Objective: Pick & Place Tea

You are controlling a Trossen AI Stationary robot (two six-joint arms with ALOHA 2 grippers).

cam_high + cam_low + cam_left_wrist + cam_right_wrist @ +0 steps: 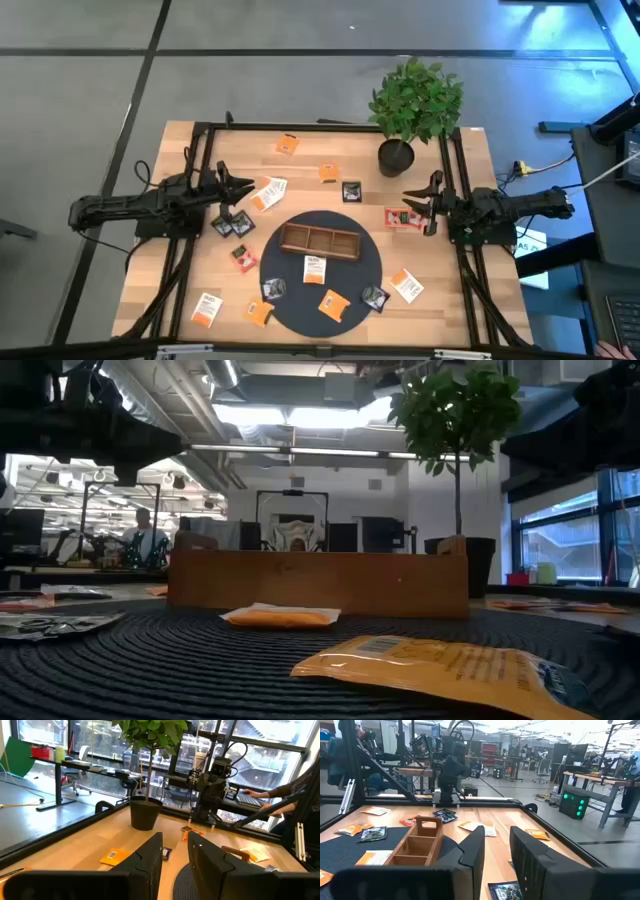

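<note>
Several small flat tea sachets lie scattered on the wooden table and on the dark round mat [350, 290]: orange [288, 145], white-and-orange [268, 193], black [352, 191] and red-and-white [398, 217]. The brown three-compartment wooden tray [320, 240] stands on the mat with nothing in it. My left gripper [240, 187] hovers open at the table's left, above the black sachets [232, 226]. My right gripper [417, 203] hovers open at the table's right, beside the red-and-white sachet. Both point toward the table's middle, and nothing is between the fingers [150, 857] [472, 850] of either.
A potted plant [412, 100] in a black pot [396, 157] stands at the far right of the table, close to my right gripper. Black frame rails [195, 200] [455, 190] run along both sides. In the low view, sachets [280, 616] [440, 665] lie before the tray [318, 582].
</note>
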